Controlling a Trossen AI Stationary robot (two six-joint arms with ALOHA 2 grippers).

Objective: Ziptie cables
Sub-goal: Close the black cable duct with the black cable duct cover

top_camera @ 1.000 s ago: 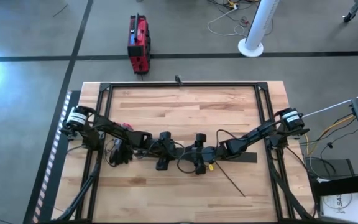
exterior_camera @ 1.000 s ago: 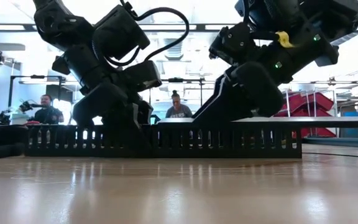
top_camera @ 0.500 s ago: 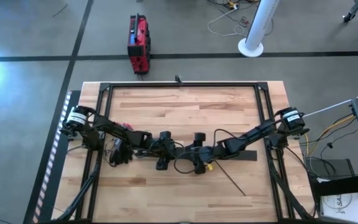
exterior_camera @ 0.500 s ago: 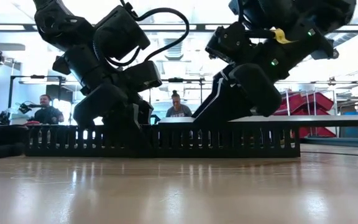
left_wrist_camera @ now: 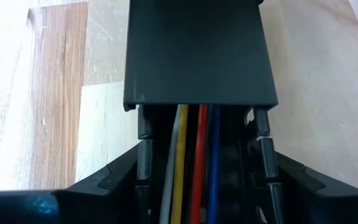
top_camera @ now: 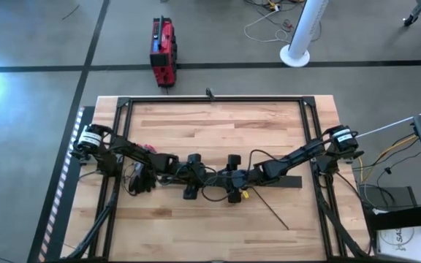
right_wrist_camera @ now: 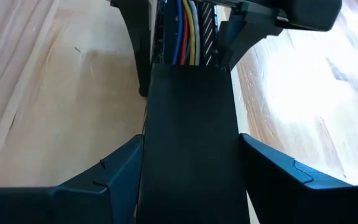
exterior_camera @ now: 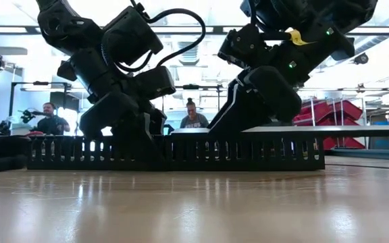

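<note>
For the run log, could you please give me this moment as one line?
left tool at duct with cables | right tool at duct cover | ziptie lying apart on table

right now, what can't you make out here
- Cables: in the left wrist view, their far run is hidden under the bar's cover.
- Ziptie: in the high view, it is too small to show its head.
- Low view: the bar hides the cables.
- High view: the arms cover the cables.
</note>
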